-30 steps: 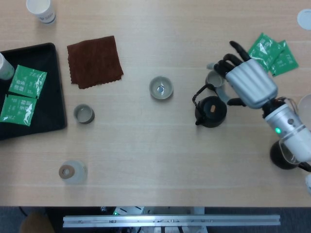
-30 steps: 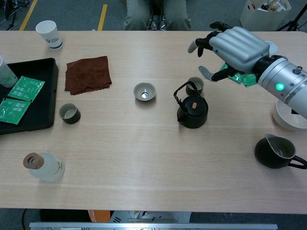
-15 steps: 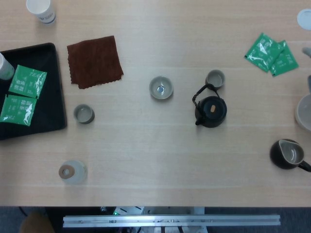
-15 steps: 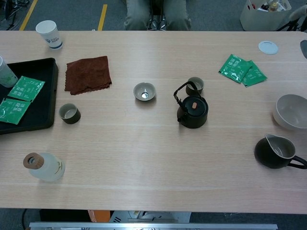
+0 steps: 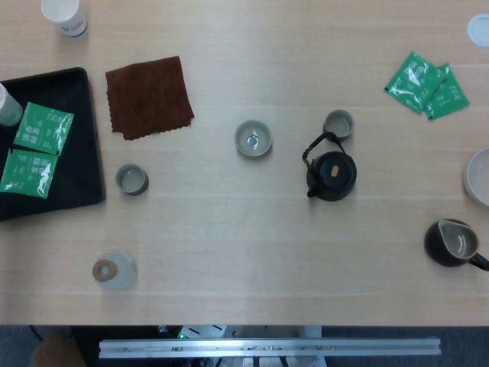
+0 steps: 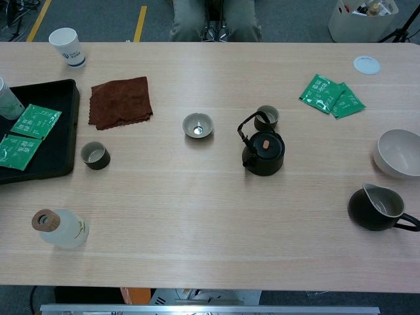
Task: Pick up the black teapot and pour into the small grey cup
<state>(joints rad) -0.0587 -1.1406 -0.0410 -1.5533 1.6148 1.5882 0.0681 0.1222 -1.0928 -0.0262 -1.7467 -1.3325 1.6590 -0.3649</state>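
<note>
The black teapot (image 5: 332, 176) (image 6: 264, 153) stands upright on the wooden table, right of centre, with its wire handle raised. A small grey cup (image 5: 338, 123) (image 6: 266, 117) sits just behind it, almost touching. A wider shallow grey cup (image 5: 253, 139) (image 6: 197, 125) stands to the teapot's left. Another small dark cup (image 5: 131, 179) (image 6: 95, 155) is further left, near the tray. Neither hand shows in either view.
At the left a black tray (image 5: 85, 138) (image 6: 65, 125) holds green packets. To its right is a brown cloth (image 5: 148, 95) and behind it a paper cup (image 6: 67, 46). A corked bottle (image 6: 58, 228) lies front left. At the right are a dark pitcher (image 6: 375, 207), a white bowl (image 6: 398, 152) and green packets (image 6: 330, 96).
My right hand, which hovered open just right of the teapot a second ago, has withdrawn to the right and left both views. Nothing on the table has moved.
</note>
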